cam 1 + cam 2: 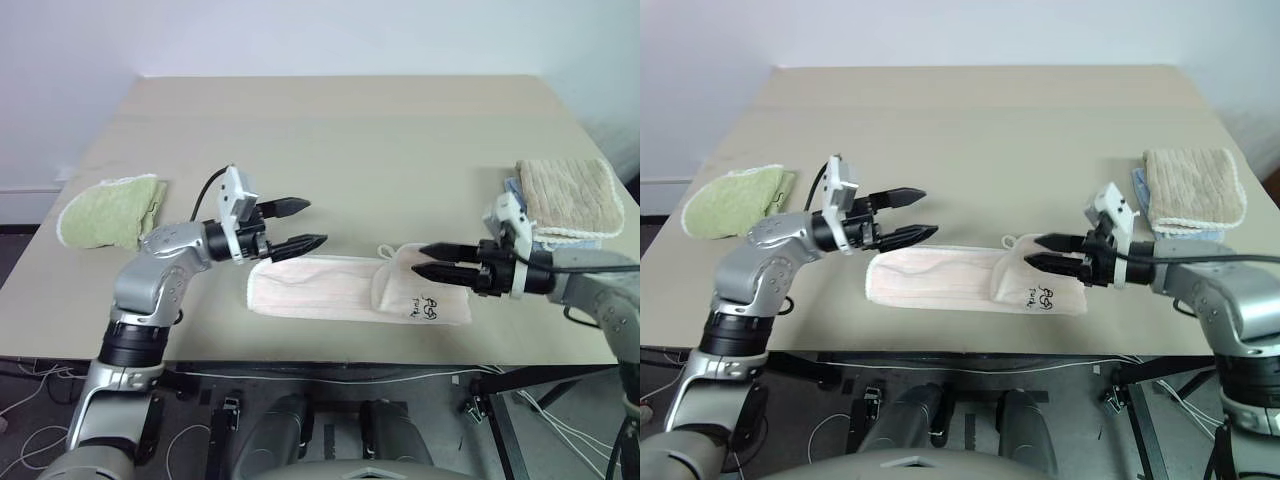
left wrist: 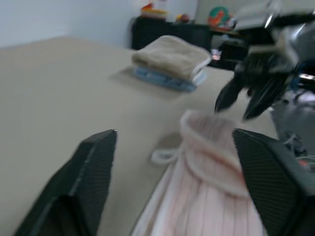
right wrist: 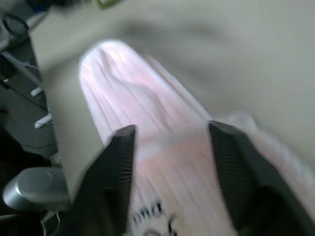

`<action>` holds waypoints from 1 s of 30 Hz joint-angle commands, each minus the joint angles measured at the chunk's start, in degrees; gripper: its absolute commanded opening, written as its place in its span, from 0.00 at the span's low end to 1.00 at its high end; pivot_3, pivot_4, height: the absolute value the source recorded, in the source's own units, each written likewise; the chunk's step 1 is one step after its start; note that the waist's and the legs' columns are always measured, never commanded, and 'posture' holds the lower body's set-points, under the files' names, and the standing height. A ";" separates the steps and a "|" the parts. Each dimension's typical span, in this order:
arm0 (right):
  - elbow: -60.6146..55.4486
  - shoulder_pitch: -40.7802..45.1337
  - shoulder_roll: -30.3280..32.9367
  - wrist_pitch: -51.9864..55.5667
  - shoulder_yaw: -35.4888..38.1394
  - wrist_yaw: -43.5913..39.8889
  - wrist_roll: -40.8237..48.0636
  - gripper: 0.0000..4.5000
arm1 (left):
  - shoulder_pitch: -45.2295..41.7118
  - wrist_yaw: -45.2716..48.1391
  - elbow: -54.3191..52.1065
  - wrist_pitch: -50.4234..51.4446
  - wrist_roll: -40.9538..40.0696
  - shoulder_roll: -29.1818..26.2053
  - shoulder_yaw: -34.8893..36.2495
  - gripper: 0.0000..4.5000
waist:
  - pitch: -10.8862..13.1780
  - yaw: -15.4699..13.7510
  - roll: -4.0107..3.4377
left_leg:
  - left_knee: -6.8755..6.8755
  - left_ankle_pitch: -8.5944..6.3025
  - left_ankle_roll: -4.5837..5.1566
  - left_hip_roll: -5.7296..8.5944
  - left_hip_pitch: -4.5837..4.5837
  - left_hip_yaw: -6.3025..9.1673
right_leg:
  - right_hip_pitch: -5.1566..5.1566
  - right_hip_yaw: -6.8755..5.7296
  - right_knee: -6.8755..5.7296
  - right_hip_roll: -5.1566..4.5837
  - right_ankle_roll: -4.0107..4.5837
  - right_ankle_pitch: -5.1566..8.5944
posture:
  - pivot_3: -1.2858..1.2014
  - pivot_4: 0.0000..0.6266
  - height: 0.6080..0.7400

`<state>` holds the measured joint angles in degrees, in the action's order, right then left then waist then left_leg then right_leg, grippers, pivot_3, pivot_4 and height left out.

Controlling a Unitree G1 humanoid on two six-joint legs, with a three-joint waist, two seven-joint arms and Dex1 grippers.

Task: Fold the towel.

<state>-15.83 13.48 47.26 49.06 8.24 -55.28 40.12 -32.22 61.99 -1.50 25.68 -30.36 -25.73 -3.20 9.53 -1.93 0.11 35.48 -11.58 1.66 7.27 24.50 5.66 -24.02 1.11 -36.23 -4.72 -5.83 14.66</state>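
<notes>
Near the front edge of a beige table [image 1: 340, 130], at about six o'clock from its centre, the towel [image 1: 330, 288] lies flat as a long, narrow pale pink strip, folded lengthwise (its right end is doubled back over itself and carries a small dark handwritten mark and a little loop). At nine o'clock of the strip, the left gripper [image 1: 300, 224] hangs above the towel's left end, fingers spread apart and grasping nothing. At three o'clock, the right gripper [image 1: 428, 259] points along the strip over the doubled end, fingers parted, nothing between them. A light green towel [image 1: 110, 210] sits far left; a beige ribbed towel [image 1: 565, 197] rests on a stack far right.
</notes>
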 commanded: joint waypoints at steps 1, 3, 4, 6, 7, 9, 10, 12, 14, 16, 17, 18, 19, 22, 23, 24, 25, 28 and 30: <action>0.40 0.70 -2.60 -1.56 3.23 2.74 1.18 0.14 | -2.69 3.58 1.18 -2.19 1.20 1.10 -3.22 0.56 | 0.00 0.16 -0.01 | 0.00 0.01 -0.01 -0.01 -0.03 -0.03 | 0.00 0.03 -0.04 0.01 0.00 0.00 | 0.52 0.24 1.00; 2.09 0.54 -4.49 -3.86 4.38 4.74 -0.17 0.00 | -4.98 3.90 3.55 -2.02 1.10 3.38 -4.15 0.40 | 0.00 -0.08 -0.01 | 0.07 0.02 -0.02 -0.02 -0.06 -0.04 | 0.02 0.04 -0.11 0.02 0.01 0.00 | 0.52 0.24 1.00; 2.41 -0.02 -5.50 -5.69 5.12 5.42 -0.75 0.00 | -6.06 4.28 4.81 -2.19 1.30 4.59 -4.89 0.31 | 0.00 -0.20 0.00 | 0.15 0.02 -0.02 -0.03 -0.06 -0.03 | 0.05 0.03 -0.13 0.04 0.01 -0.01 | 0.52 0.24 1.00; 2.59 -1.00 -6.81 -8.55 5.84 6.45 -1.86 0.00 | -7.44 4.79 6.86 -2.66 1.86 6.35 -5.93 0.16 | 0.00 -0.31 0.00 | 0.24 0.01 -0.01 -0.03 -0.05 -0.03 | 0.09 0.02 -0.13 0.04 0.00 -0.02 | 0.52 0.24 1.00; 2.77 -1.19 -7.33 -8.95 6.09 7.15 -2.05 0.00 | -7.98 4.89 7.72 -2.78 2.13 7.09 -6.25 0.07 | 0.00 -0.32 0.00 | 0.27 0.01 0.00 -0.02 -0.05 -0.03 | 0.11 0.02 -0.12 0.04 -0.02 -0.02 | 0.52 0.24 1.00; 3.15 -1.49 -8.67 -8.91 7.35 8.68 -1.02 0.00 | -9.59 5.16 9.87 -3.58 3.28 9.77 -8.15 0.01 | 0.00 -0.33 0.01 | 0.32 -0.01 0.04 -0.02 -0.05 -0.03 | 0.14 0.03 -0.11 0.04 -0.04 -0.04 | 0.52 0.24 1.00; 3.42 -1.75 -8.98 -9.32 7.47 9.14 -1.23 0.00 | -10.35 5.21 10.90 -4.28 4.06 11.14 -9.07 0.01 | 0.01 -0.35 0.00 | 0.35 -0.02 0.04 -0.01 -0.04 -0.03 | 0.15 0.02 -0.10 0.04 -0.06 -0.05 | 0.52 0.24 1.00; 3.89 -2.06 -9.62 -10.65 7.58 9.67 -1.82 0.00 | -11.55 5.00 12.75 -5.83 5.73 13.35 -10.37 0.01 | 0.00 -0.32 0.01 | 0.41 -0.03 0.06 -0.01 -0.03 -0.03 | 0.17 0.02 -0.10 0.04 -0.10 -0.07 | 0.52 0.24 1.00; 5.27 -1.63 -10.06 -9.12 7.91 11.17 -1.22 0.00 | -12.60 4.01 15.00 -9.00 9.24 15.44 -12.63 0.01 | 0.00 -0.28 0.01 | 0.44 -0.03 0.06 -0.01 -0.03 -0.03 | 0.19 0.02 -0.11 0.05 -0.11 -0.08 | 0.52 0.24 1.00; 5.82 -1.54 -10.49 -8.97 7.72 11.86 -1.24 0.00 | -13.27 3.21 17.47 -12.31 13.33 17.30 -15.77 0.01 | 0.00 -0.20 0.00 | 0.45 -0.03 0.06 -0.01 -0.06 -0.03 | 0.22 0.03 -0.11 0.05 -0.11 -0.08 | 0.52 0.24 1.00; 5.76 -1.63 -10.68 -9.19 7.54 11.98 -1.31 0.00 | -13.38 3.14 18.28 -13.63 14.63 17.90 -16.74 0.01 | 0.00 -0.23 -0.01 | 0.45 -0.03 0.06 -0.01 -0.06 -0.03 | 0.22 0.03 -0.12 0.05 -0.11 -0.08 | 0.52 0.24 1.00; 5.83 -1.83 -10.90 -9.20 7.05 12.04 -1.43 0.00 | -13.39 2.98 18.87 -14.04 15.25 18.77 -17.33 0.01 | 0.00 -0.20 -0.01 | 0.45 -0.03 0.06 -0.01 -0.06 -0.03 | 0.22 0.03 -0.11 0.05 -0.11 -0.08 | 0.52 0.24 1.00; 5.88 -1.99 -11.18 -9.29 6.43 12.33 -1.79 0.00 | -13.36 2.65 19.37 -13.97 15.58 19.58 -17.63 0.01 | 0.00 -0.20 0.00 | 0.44 -0.03 0.06 -0.02 -0.06 -0.03 | 0.22 0.03 -0.11 0.05 -0.11 -0.08 | 0.52 0.24 1.00; 5.87 -2.56 -12.33 -10.74 4.25 13.46 -4.09 0.00 | -12.85 0.64 22.08 -14.10 20.62 20.05 -21.02 0.01 | 0.00 -0.21 -0.01 | 0.44 -0.03 0.07 -0.02 -0.05 -0.03 | 0.21 0.03 -0.12 0.05 -0.12 -0.08 | 0.52 0.24 1.00; 5.85 -2.65 -12.66 -11.05 3.92 13.61 -4.53 0.00 | -12.71 -0.10 22.59 -14.01 21.90 20.00 -21.65 0.01 | 0.00 -0.19 -0.01 | 0.44 -0.03 0.07 -0.02 -0.05 -0.03 | 0.21 0.03 -0.12 0.06 -0.12 -0.08 | 0.52 0.24 1.00; 5.85 -2.58 -13.16 -11.01 3.67 13.98 -4.70 0.00 | -12.42 -0.95 22.83 -13.97 22.78 20.12 -21.99 0.01 | 0.00 -0.18 -0.01 | 0.45 -0.03 0.07 -0.02 -0.06 -0.03 | 0.21 0.03 -0.12 0.06 -0.12 -0.08 | 0.52 0.24 1.00; 5.59 -2.54 -13.59 -10.99 3.36 14.35 -4.81 0.00 | -11.87 -1.06 22.44 -13.38 23.07 20.07 -22.28 0.01 | 0.00 -0.17 -0.01 | 0.45 -0.03 0.07 -0.01 -0.05 -0.03 | 0.20 0.03 -0.13 0.06 -0.12 -0.08 | 0.52 0.24 1.00; 4.39 -3.50 -13.48 -11.46 0.95 14.26 -6.81 0.00 | -9.47 -0.84 20.58 -12.04 24.58 18.76 -23.71 0.01 | -0.01 -0.21 -0.02 | 0.46 -0.03 0.07 -0.02 -0.05 -0.03 | 0.19 0.03 -0.13 0.07 -0.12 -0.08 | 0.52 0.24 1.00; 4.93 -4.31 -13.18 -13.25 -1.41 14.35 -9.79 0.00 | -7.96 -1.56 19.73 -10.13 24.87 18.43 -23.64 0.01 | -0.01 -0.21 -0.02 | 0.45 -0.03 0.07 -0.02 -0.05 -0.03 | 0.19 0.03 -0.13 0.07 -0.12 -0.08 | 0.52 0.24 1.00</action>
<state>-9.54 9.42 33.72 37.79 7.78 -40.87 32.00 -40.28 60.93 20.64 14.62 -5.75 -7.37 -26.43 9.53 -2.14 0.10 35.93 -11.62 1.73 7.26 24.45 5.63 -23.84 1.14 -36.36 -4.65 -5.95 14.58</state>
